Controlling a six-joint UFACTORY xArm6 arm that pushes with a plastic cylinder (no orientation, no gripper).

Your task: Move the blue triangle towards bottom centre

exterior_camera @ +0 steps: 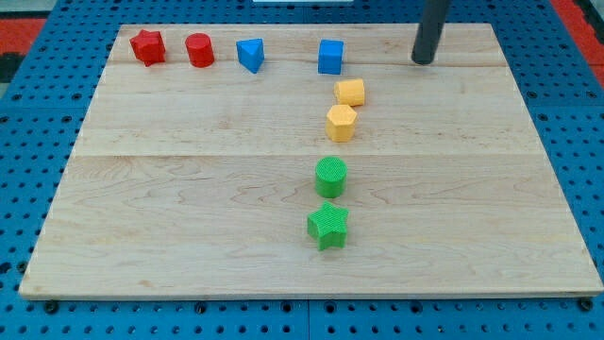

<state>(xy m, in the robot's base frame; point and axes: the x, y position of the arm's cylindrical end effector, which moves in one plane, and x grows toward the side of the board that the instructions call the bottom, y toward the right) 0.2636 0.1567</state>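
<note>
blue triangle near counter top edge, 11 o'clock of centre | open wood toward 6 o'clock | my tip at 2 o'clock, past blue cube | end effector: bare rod, holds nothing

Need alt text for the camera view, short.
My tip rests at the wooden board's top right, well right of the blue triangle and touching no block. Other red, blue, yellow and green blocks lie along the top edge and down the centre.
</note>
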